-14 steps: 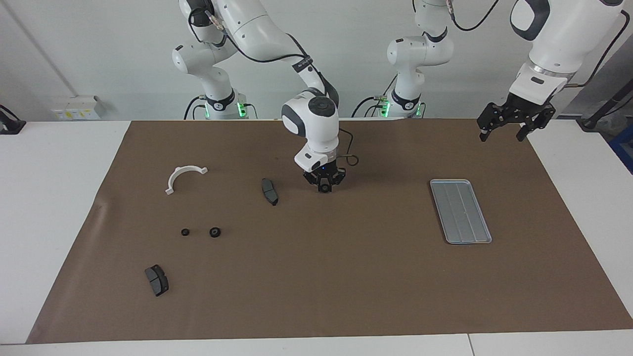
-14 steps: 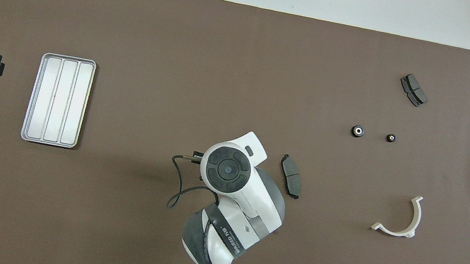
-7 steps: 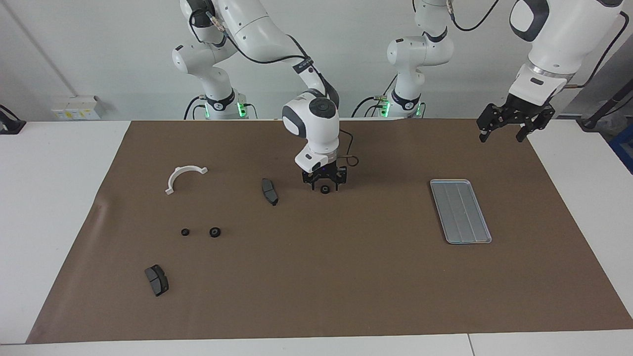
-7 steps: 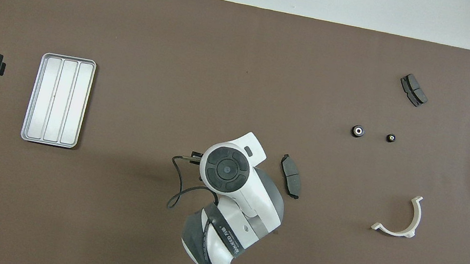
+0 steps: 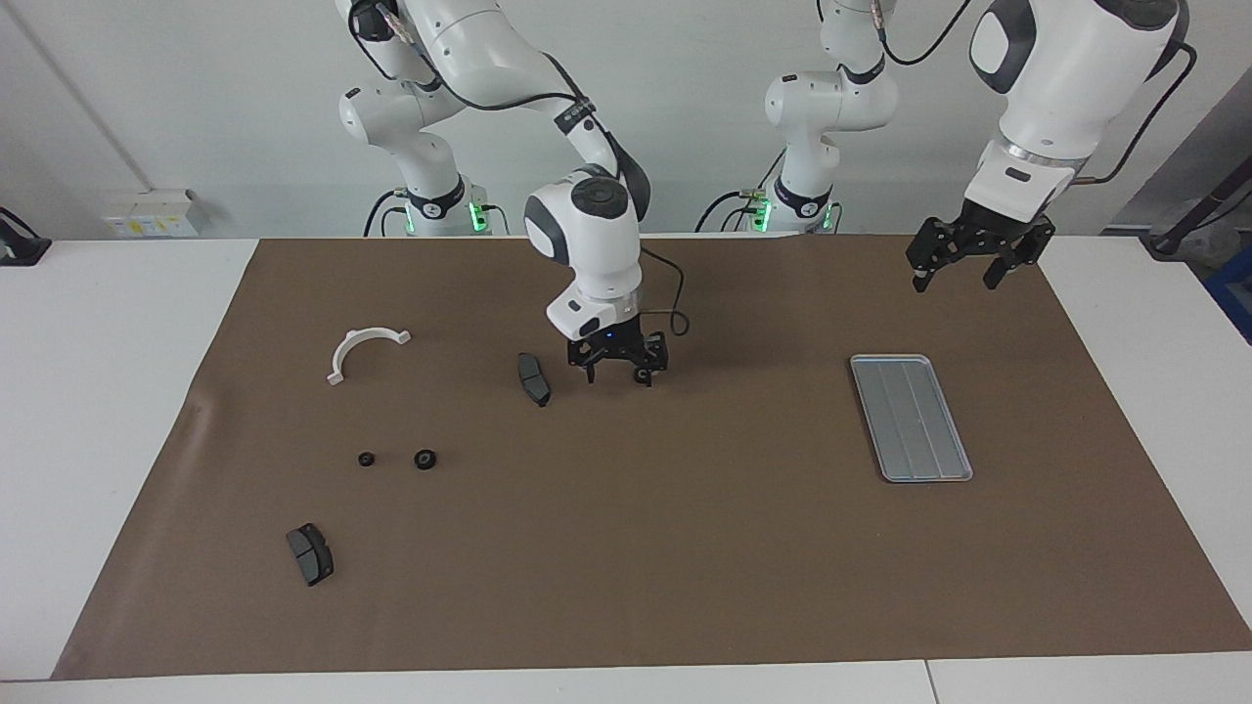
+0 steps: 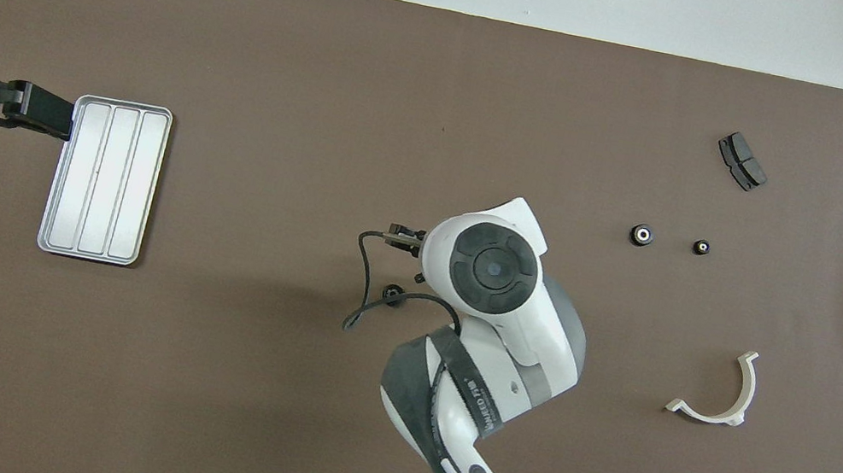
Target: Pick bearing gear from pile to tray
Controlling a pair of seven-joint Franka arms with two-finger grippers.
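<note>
Beside the raised right tool (image 5: 616,373), a dark grey pad (image 5: 533,378).

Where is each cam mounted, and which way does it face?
Facing view: high across the table, looking back at the robots. It shows both arms cut off at the top, the right gripper low over mid-mat and the left gripper raised at its own end.
Overhead view: high above the robots' end, looking forward and steeply down. It shows the right arm's wrist and the left gripper at the tray's edge.
Shared: the tray and the white arc bracket, shown half a turn apart.
</note>
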